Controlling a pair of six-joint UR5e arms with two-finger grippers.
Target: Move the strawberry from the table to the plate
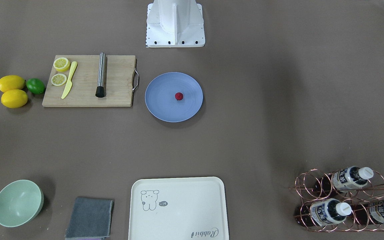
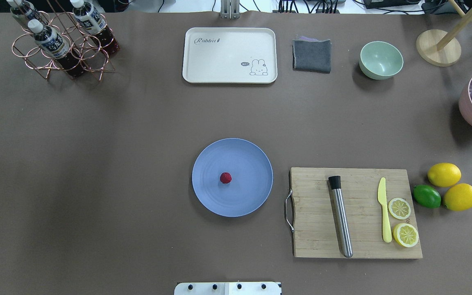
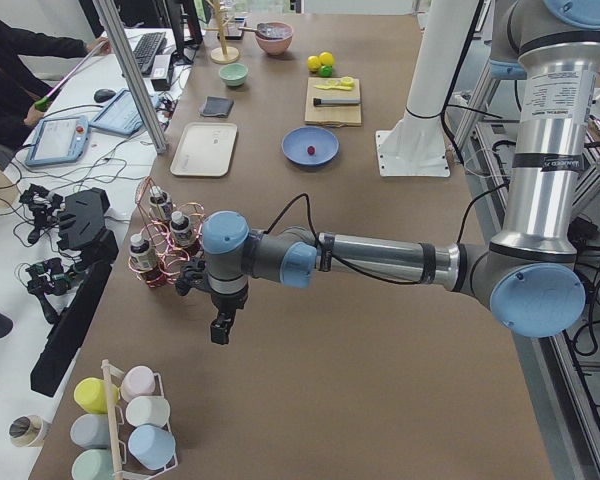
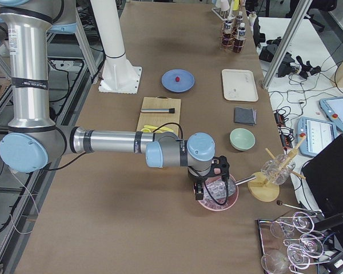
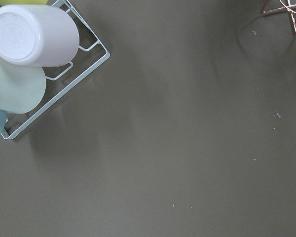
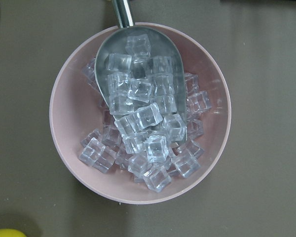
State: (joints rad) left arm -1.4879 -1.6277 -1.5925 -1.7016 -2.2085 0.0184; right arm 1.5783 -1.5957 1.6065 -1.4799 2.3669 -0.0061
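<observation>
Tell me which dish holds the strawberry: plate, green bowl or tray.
The blue plate: the strawberry lies near its centre. The mint-green bowl and the cream tray hold nothing.

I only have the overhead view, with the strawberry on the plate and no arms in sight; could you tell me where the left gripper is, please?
Observer: The left gripper hangs over bare table beside some pastel cups.
Operator: Thank you, and the right one?
Observer: The right gripper hangs above a pink bowl of ice cubes with a metal scoop in it.
Operator: Is either holding anything?
Observer: No; both grippers are empty.
</observation>
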